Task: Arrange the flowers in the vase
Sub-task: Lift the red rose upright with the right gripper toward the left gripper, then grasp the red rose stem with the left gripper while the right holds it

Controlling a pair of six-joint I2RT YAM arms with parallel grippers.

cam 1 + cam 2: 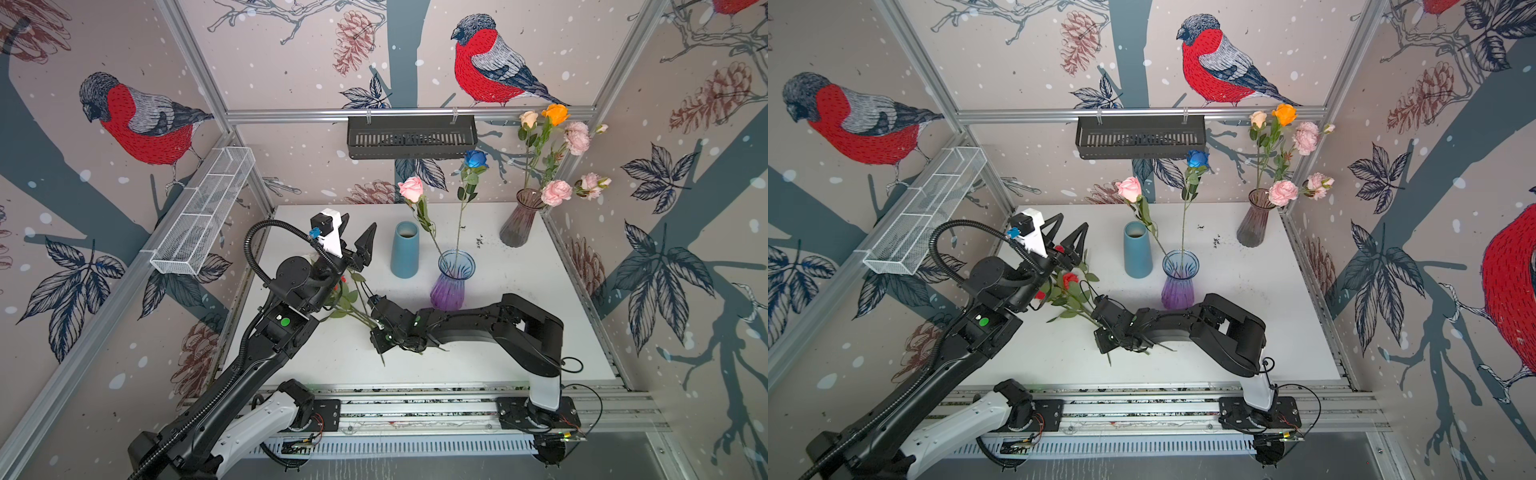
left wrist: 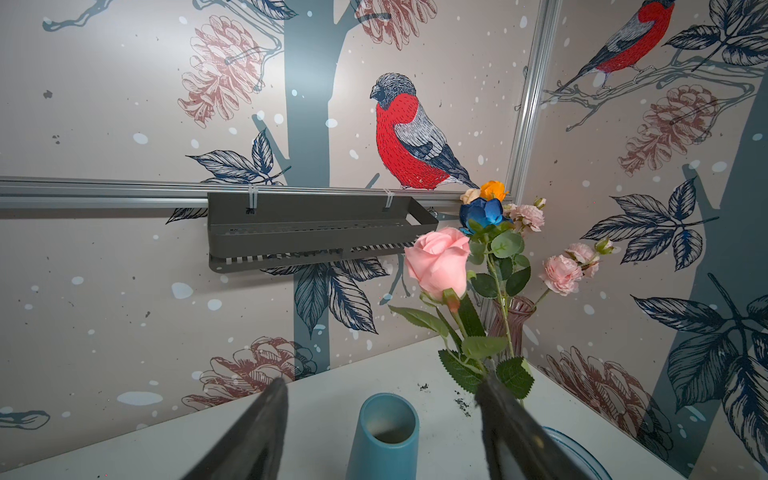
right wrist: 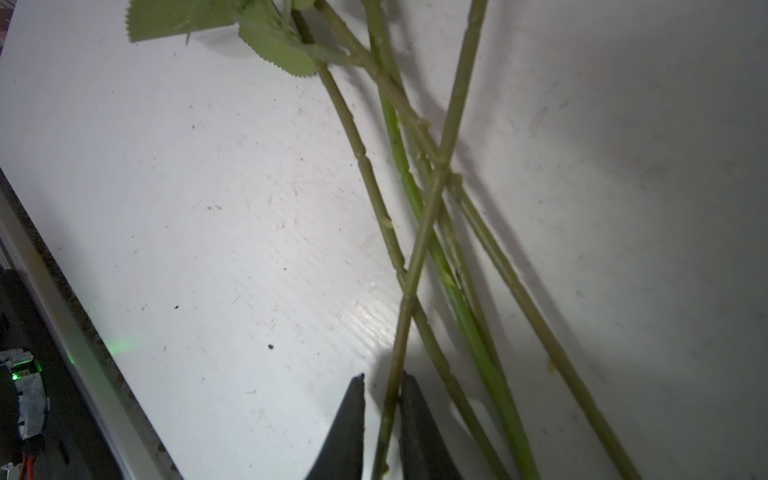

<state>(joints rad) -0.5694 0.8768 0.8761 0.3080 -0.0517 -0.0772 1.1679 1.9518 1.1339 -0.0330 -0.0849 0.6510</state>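
The right jaws are low on the counter (image 1: 523,274), down among the loose stems (image 3: 469,332) — and a single stem (image 3: 419,249) runs right up between them. One pad (image 3: 419,424) touches it and a sliver of light shows on the other side, so whether it is truly clamped I cannot tell. That pile lies at 9 o'clock of the purple vase (image 1: 449,286), with its red roses (image 1: 1070,279) tucked beside the left arm (image 1: 992,286). The left jaws are raised above the pile — spread wide, gripping nothing, pointing toward 12 o'clock. In the purple vase at centre, two flowers stand: a pink rose (image 1: 411,188) leaning to 11 o'clock and a blue rose (image 1: 476,158) nearly upright. A teal vase (image 1: 405,249) stands just beside it at 10 o'clock. Far off in the 1 o'clock corner, a smoky vase (image 1: 517,222) holds a cream rose (image 1: 528,118), an orange rose (image 1: 555,113) and pink sprays (image 1: 556,192).
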